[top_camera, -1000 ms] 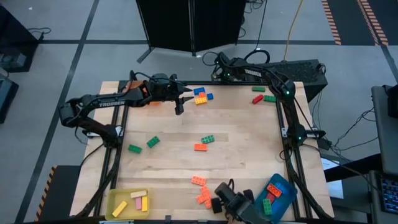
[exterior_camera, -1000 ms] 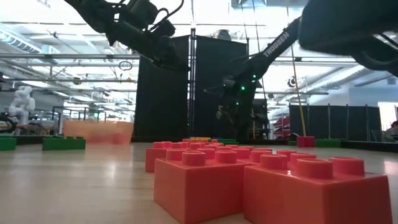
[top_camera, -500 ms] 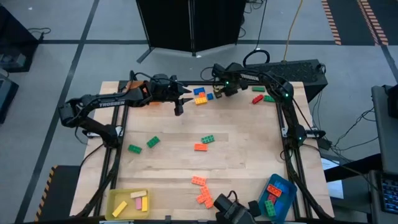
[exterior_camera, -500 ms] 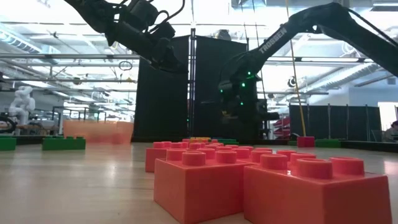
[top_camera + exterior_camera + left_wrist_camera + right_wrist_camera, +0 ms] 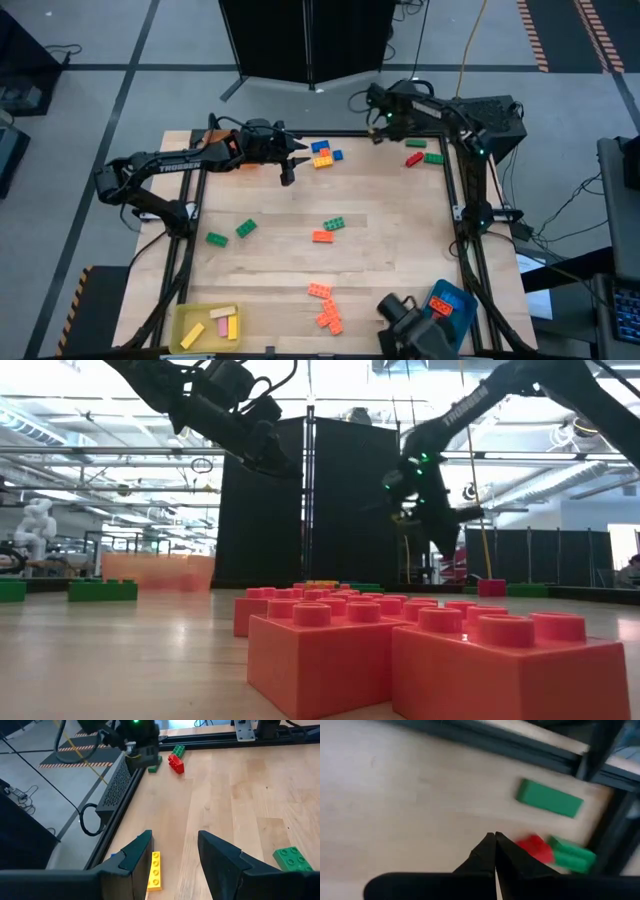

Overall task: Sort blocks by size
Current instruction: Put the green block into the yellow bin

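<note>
Many blocks lie on the wooden table (image 5: 280, 270). A small cluster of blue, yellow and orange blocks (image 5: 322, 153) sits by the far edge. My left gripper (image 5: 292, 160) hovers just left of it, open and empty; the left wrist view shows a yellow bar (image 5: 154, 870) below its fingers. A red block (image 5: 414, 158) and two green blocks (image 5: 433, 157) (image 5: 416, 144) lie at the far right. My right gripper (image 5: 380, 124) hangs left of them, shut on nothing and pointing steeply down; its wrist view shows the red block (image 5: 535, 847) and the green blocks (image 5: 550, 797).
A yellow tray (image 5: 190, 318) at the near left and a blue tray (image 5: 458, 296) at the near right hold blocks. Orange blocks (image 5: 324, 306) lie near the front edge, and green and orange ones (image 5: 245, 228) (image 5: 328, 230) at mid-table. A dark device (image 5: 415, 335) stands at the near edge.
My right gripper has swung from beside the blue and yellow cluster toward the table's right and far edges. It has risen and tipped to point more steeply down, and it has stayed shut. The dark device at the near edge has shifted right.
</note>
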`<action>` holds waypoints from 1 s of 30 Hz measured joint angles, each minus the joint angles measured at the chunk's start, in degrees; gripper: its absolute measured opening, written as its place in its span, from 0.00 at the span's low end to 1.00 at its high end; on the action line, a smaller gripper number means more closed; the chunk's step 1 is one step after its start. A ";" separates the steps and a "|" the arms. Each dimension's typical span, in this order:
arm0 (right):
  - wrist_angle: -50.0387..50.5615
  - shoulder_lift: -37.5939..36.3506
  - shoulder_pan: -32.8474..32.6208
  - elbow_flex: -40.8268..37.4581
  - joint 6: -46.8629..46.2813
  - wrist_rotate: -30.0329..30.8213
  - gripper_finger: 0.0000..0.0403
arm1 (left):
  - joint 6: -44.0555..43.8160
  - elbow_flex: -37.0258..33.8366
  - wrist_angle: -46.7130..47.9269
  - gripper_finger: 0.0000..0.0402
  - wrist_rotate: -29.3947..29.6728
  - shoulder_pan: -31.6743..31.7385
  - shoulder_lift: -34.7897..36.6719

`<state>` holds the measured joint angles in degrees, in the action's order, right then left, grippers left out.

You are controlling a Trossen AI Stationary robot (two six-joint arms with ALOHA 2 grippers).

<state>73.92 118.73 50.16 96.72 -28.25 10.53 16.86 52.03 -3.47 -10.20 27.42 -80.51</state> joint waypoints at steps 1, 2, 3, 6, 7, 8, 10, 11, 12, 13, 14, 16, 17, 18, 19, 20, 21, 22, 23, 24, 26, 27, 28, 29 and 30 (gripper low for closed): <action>-0.96 0.41 1.35 -0.04 0.47 -1.71 0.00 | -0.02 0.00 -0.17 0.40 0.00 -0.02 0.00; -1.70 0.95 2.54 -0.09 1.22 -3.15 0.00 | -0.02 0.00 -0.37 0.40 -0.02 -0.01 0.00; -2.17 1.57 3.47 -0.15 1.73 -3.78 0.00 | -0.02 0.00 -0.46 0.40 -0.02 0.00 0.00; -2.23 2.73 6.04 -0.15 2.39 -4.89 0.00 | 0.00 0.00 -0.53 0.40 -0.01 -0.02 0.00; -2.13 2.99 6.85 -0.15 2.42 -4.94 0.00 | 0.00 0.00 -0.66 0.40 0.00 -0.02 0.00; -2.03 3.24 7.64 -0.15 2.56 -4.94 0.00 | 0.00 0.00 -1.03 0.40 0.00 -0.02 0.00; -2.05 3.55 8.96 -0.15 2.60 -4.92 0.00 | 0.02 0.00 -1.86 0.40 -0.02 0.06 0.00; -2.01 3.55 9.58 -0.15 2.64 -4.84 0.00 | 0.02 0.00 -2.35 0.40 -0.02 0.09 0.00; -1.88 3.53 10.18 -0.15 2.76 -4.80 0.00 | 0.04 0.00 -2.46 0.40 -0.02 0.09 0.00; -1.64 3.53 10.63 -0.15 2.77 -4.78 0.00 | 0.03 0.00 -2.47 0.40 -0.02 0.09 0.00; -1.32 3.53 10.99 -0.15 2.65 -4.63 0.00 | 0.04 0.00 -2.54 0.40 -0.02 0.09 0.00; -1.06 3.53 11.42 -0.15 2.56 -4.62 0.00 | 0.04 0.00 -2.66 0.40 -0.02 0.18 0.00; -1.06 3.53 11.50 -0.15 2.50 -4.64 0.00 | 0.04 0.00 -2.95 0.40 -0.02 0.22 0.00; -1.10 3.53 11.51 -0.15 2.35 -4.62 0.00 | 0.04 0.00 -3.26 0.40 -0.02 0.24 0.00; -1.20 3.62 11.53 -0.15 2.23 -4.62 0.00 | 0.04 0.00 -3.50 0.40 -0.02 0.26 0.00; -1.28 3.80 11.51 -0.13 2.15 -4.67 0.00 | 0.04 0.00 -3.63 0.40 -0.02 0.26 0.00; -1.26 4.14 11.51 -0.10 2.16 -4.76 0.00 | 0.04 0.00 -3.74 0.40 -0.02 0.26 0.00; -1.19 4.78 11.51 -0.10 2.15 -4.78 0.00 | 0.04 0.00 -3.77 0.40 -0.02 0.26 0.00; -1.12 5.55 11.51 -0.10 2.15 -4.88 0.00 | 0.04 0.00 -3.77 0.40 -0.02 0.26 0.00; -0.88 6.33 11.51 -0.10 2.17 -5.08 0.00 | 0.04 0.00 -3.77 0.40 -0.02 0.26 0.00; -0.92 7.05 11.51 0.48 2.19 -5.83 0.00 | 0.07 0.00 -3.77 0.40 -0.02 0.26 0.00; -1.07 6.95 11.53 0.89 2.34 -6.79 0.00 | 0.07 0.00 -3.77 0.40 -0.03 0.26 0.00; -1.29 6.73 11.52 1.08 2.60 -7.39 0.00 | 0.09 0.00 -3.77 0.40 -0.02 0.26 0.00; -1.38 6.67 11.51 1.14 2.72 -7.69 0.00 | 0.11 0.00 -3.80 0.40 -0.02 0.29 0.00; -1.13 6.73 11.51 1.11 2.83 -7.94 0.00 | 0.18 0.00 -3.87 0.40 -0.02 0.31 0.00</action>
<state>72.79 125.46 61.67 97.83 -25.43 2.59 17.05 52.03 -7.34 -10.22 27.73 -80.51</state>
